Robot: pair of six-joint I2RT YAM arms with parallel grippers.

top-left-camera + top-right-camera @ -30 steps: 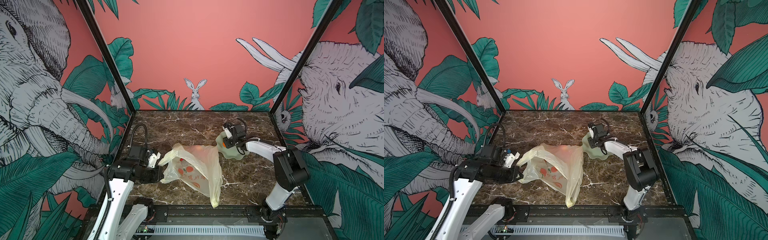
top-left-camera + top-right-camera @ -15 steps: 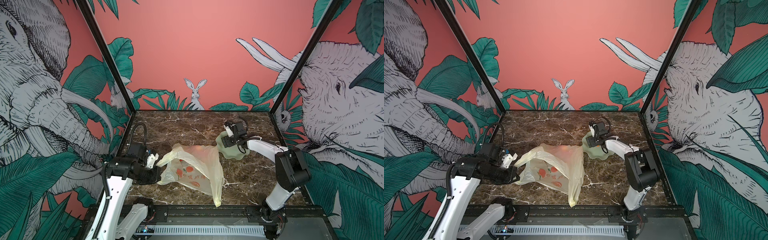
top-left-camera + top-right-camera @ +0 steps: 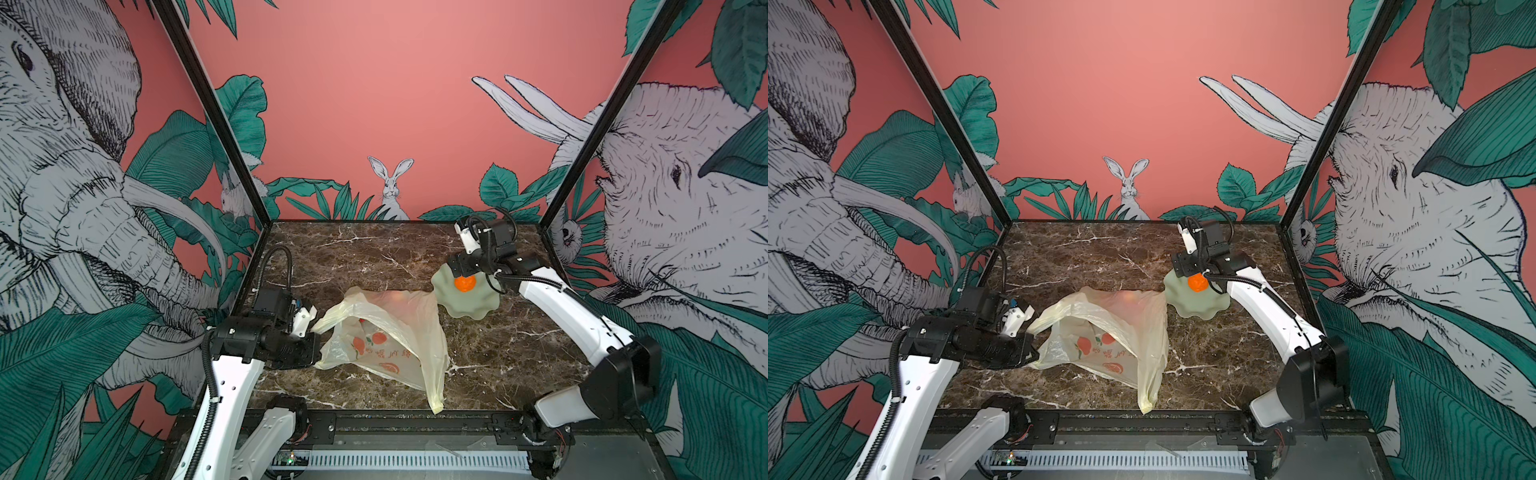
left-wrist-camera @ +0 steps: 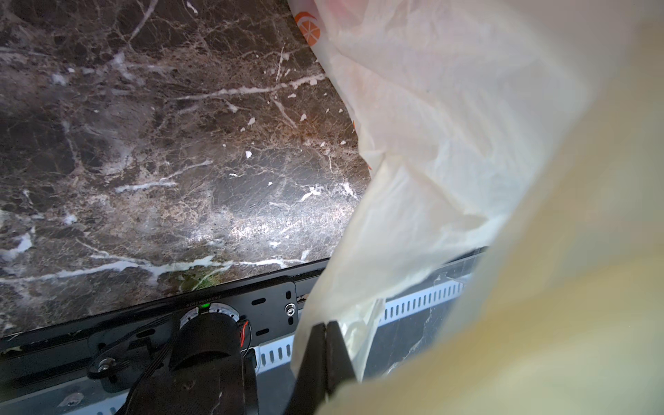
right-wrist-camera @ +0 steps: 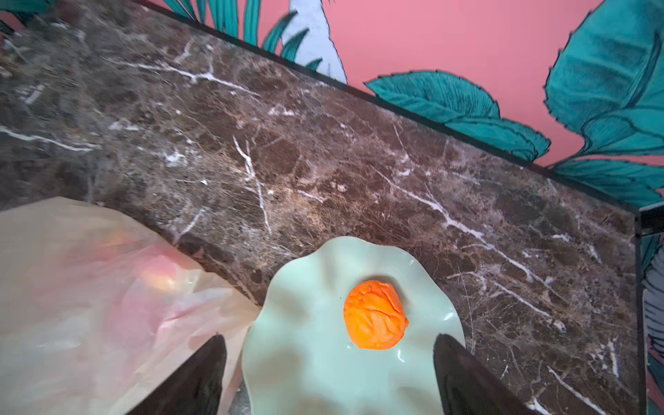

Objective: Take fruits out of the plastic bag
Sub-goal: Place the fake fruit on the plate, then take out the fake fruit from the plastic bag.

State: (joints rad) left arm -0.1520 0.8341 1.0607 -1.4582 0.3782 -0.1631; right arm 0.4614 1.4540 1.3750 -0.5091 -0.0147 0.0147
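On the pale green dish (image 3: pixel 478 309), one orange fruit (image 3: pixel 464 283) is lying free, with the right claw (image 5: pixel 328 359) hovering above, spread and empty. The left claw (image 4: pixel 325 325) is pinching the rim of the plastic bag (image 3: pixel 390 332), which is lying on the table (image 3: pixel 498 353) with a pinkish fruit (image 5: pixel 158 276) showing inside. Next move, as judged: the right claw reaching into the bag mouth.

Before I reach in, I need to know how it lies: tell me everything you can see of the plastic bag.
The plastic bag is thin, crinkly, pale-yellow and translucent, printed with orange-red fruit pictures and characters. It lies slumped on the marble table, one long flap trailing toward the front edge. The left tool, shut, pinches its rim, holding the mouth raised. Pinkish fruits show dimly through the film near the green dish.
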